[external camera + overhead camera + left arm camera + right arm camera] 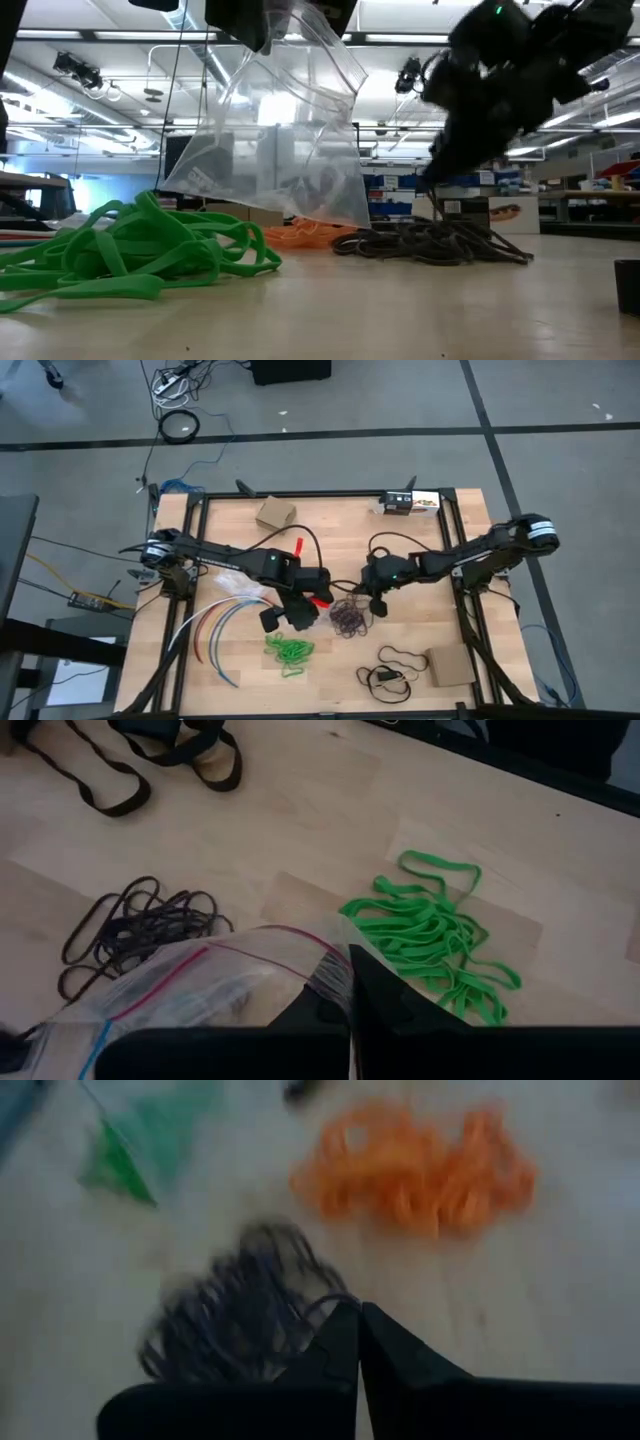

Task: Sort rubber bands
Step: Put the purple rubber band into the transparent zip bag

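**Right pincer pinched at the dark heap beside a held bag**

The left pincer (297, 603), near the centre of the high view, was pressed together on the top edge of a clear plastic zip bag (275, 130), which hung open-sided above the pale wooden bench (420, 560). The right pincer (372, 603), just right of centre, had its tips pressed together at the edge of the dark brown-black heap of thin rubber bands (349, 619); in the right wrist view a few dark loops met its tips, though whether any were truly caught could not be told.

The bright green heap of rubber bands (289, 651) lay lower and left of centre in the high view, and the orange heap of rubber bands (420, 1165) sat just beyond the dark one, partly hidden under the arms from above.

To do this step well, the right pincer would likely need to rise slowly, so snagged loops did not drag neighbours or spill into the orange heap nearby. The bag's mouth should probably be kept steady and wide before any transfer. A lift that brought up nothing would call for a deeper bite into the heap.
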`<action>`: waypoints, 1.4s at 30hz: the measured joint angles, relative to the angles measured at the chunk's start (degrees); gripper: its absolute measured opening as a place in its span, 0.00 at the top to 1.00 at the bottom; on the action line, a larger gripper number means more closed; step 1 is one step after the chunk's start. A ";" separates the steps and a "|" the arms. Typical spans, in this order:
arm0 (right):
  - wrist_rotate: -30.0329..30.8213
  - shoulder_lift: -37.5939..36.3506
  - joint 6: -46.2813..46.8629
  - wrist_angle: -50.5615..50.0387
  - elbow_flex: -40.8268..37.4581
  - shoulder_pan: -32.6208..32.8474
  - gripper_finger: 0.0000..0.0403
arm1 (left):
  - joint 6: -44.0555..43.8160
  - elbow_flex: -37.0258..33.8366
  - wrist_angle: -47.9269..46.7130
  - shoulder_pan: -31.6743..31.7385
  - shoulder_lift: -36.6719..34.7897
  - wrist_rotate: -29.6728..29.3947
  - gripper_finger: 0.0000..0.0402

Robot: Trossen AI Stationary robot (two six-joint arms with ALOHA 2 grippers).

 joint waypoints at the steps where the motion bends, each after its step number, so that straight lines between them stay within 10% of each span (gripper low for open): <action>1: 0.23 -1.44 -0.01 1.34 0.00 0.12 1.00 | 0.00 0.00 0.08 0.00 0.00 0.01 1.00; 15: 4.75 -10.96 -5.91 17.63 5.65 0.81 1.00 | -0.02 -0.02 1.10 0.00 2.42 0.03 1.00; 28: 31.23 -10.27 -14.64 -17.94 19.29 2.54 1.00 | -0.39 0.00 -0.01 -0.01 2.78 -0.01 1.00; 33: 14.81 -11.39 -8.53 -18.89 20.15 -1.96 1.00 | -0.42 0.00 -0.11 -0.04 2.79 -0.18 1.00; 38: 31.49 -12.75 -5.80 -32.89 20.01 -1.16 1.00 | -0.43 0.00 -0.23 -0.04 2.79 -0.40 1.00; 42: 18.08 -15.51 -1.08 -28.53 20.07 -4.01 1.00 | -0.63 0.00 -0.63 -0.04 2.79 -0.45 1.00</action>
